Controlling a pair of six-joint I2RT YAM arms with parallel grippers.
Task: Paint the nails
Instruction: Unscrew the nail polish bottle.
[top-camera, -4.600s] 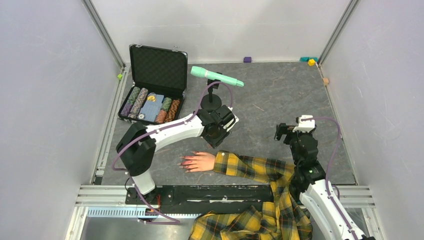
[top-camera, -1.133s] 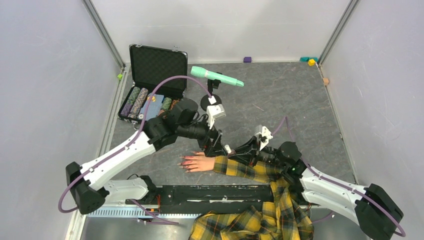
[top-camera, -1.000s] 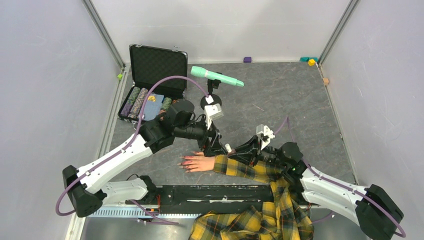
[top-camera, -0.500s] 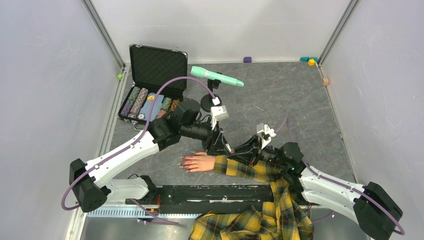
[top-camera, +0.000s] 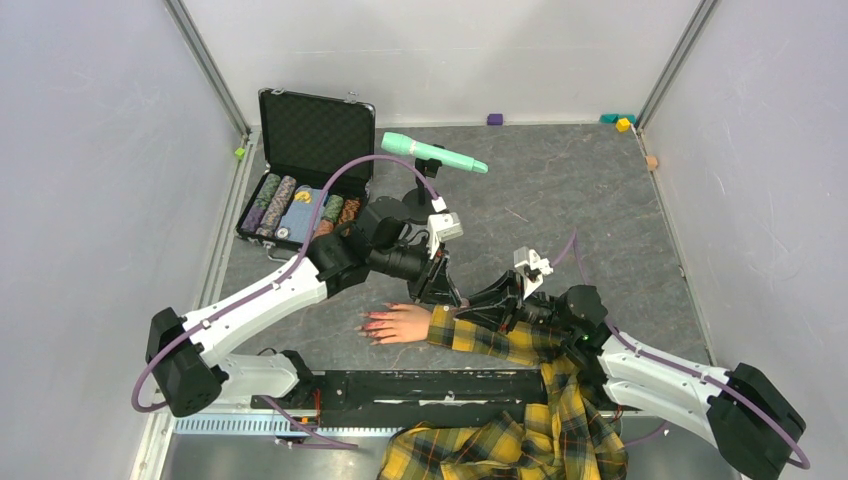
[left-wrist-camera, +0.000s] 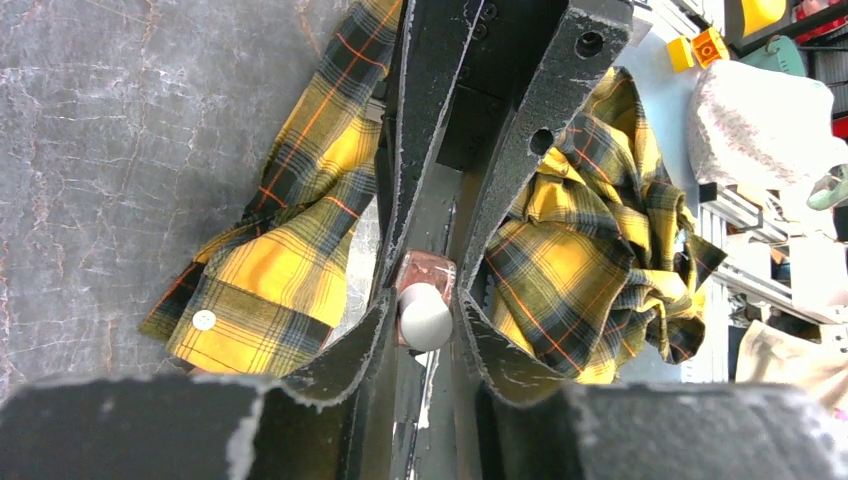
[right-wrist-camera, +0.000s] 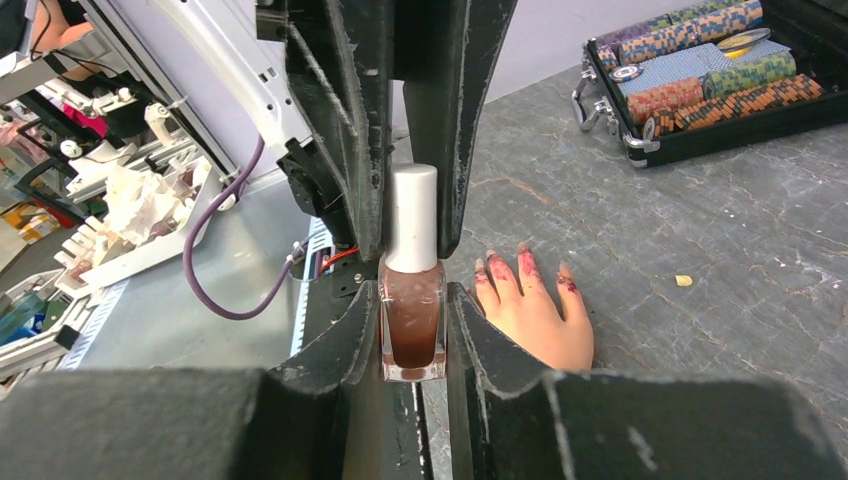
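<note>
The right pincer (right-wrist-camera: 412, 305) gripped the polish bottle (right-wrist-camera: 412, 325) by its glass body. The bottle's long axis ran straight out from the pincer, white cap (right-wrist-camera: 412, 215) foremost. The left pincer (left-wrist-camera: 425, 318) met it head-on, jaws drawn in against the cap on both sides, apparently clamping it. The nails (right-wrist-camera: 524, 252) tipped the mannequin hand (right-wrist-camera: 540, 320), which lay flat on the table (right-wrist-camera: 700, 230). They were just right of the bottle in the right wrist view and lower left of both pincers from above, nearer the left arm. A second earlier the left jaws had stood wide beside the bare cap; the mannequin hand had not moved.
</note>
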